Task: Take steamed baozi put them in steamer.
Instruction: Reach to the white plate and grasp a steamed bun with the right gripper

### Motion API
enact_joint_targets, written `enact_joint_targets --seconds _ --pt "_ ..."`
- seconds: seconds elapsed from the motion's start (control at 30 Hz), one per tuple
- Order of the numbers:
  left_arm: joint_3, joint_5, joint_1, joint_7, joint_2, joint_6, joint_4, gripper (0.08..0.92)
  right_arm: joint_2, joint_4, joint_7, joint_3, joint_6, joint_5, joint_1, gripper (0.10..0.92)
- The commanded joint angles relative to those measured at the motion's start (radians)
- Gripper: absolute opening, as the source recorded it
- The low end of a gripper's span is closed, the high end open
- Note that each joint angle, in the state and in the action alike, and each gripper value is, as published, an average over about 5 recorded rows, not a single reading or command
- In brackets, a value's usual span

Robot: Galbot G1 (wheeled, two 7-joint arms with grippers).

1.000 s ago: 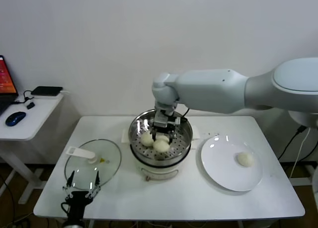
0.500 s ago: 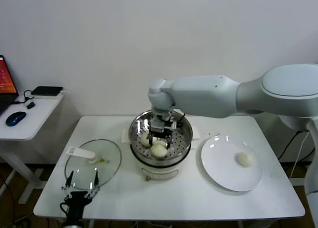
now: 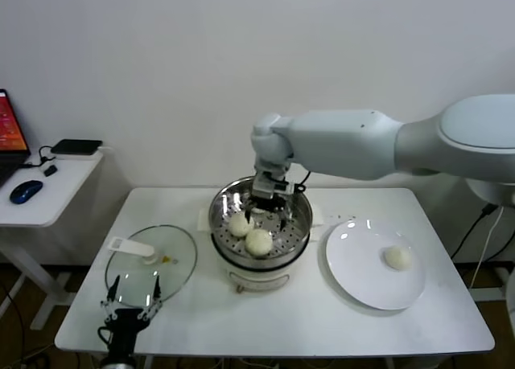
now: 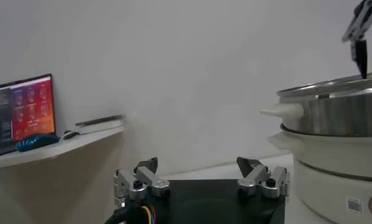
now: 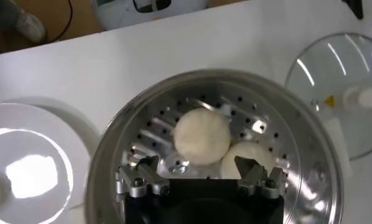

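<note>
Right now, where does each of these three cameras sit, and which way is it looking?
Head view: from the robot's head, looking forward and down at the table; the right arm reaches over the steamer, and the left end effector is parked at the near edge.
Left wrist view: low on the left arm, facing level across the table at the steamer's wall; its own open fingers show.
Right wrist view: above the steamer, facing straight down on two baozi; the right end effector is open.
Shared: all three show the steamer.

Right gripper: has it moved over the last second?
Yes. The right gripper has risen from the buns toward the steamer's far rim, and it now stands open.
</note>
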Motion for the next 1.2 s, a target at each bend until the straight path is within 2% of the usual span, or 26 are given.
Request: enact_joint_targets --seconds 0.03,0.23,0.5,0.7,1.2 --pt "0.007 0.003 0.0 0.002 -0.001 -0.001 -0.001 0.823 -0.199 -0.019 -0.046 -0.249 -0.165 0.203 0.176 0.823" --pt "0.011 0.005 0.0 0.003 -0.002 -0.003 0.001 0.823 -0.356 0.016 0.014 -0.349 -0.301 0.235 0.156 0.823" --pt "0.012 0.006 0.003 0.003 -0.001 -0.005 0.004 0.823 -0.515 0.018 0.12 -0.259 -0.456 0.186 0.018 0.823" --pt "0.011 0.01 0.011 0.002 0.001 -0.005 -0.001 0.823 -0.56 -0.046 0.141 -0.179 -0.474 0.073 -0.095 0.823" --pt "0.006 0.035 0.028 0.001 -0.007 -0.01 0.003 0.823 -0.555 -0.199 0.085 -0.018 -0.428 -0.041 -0.313 0.823"
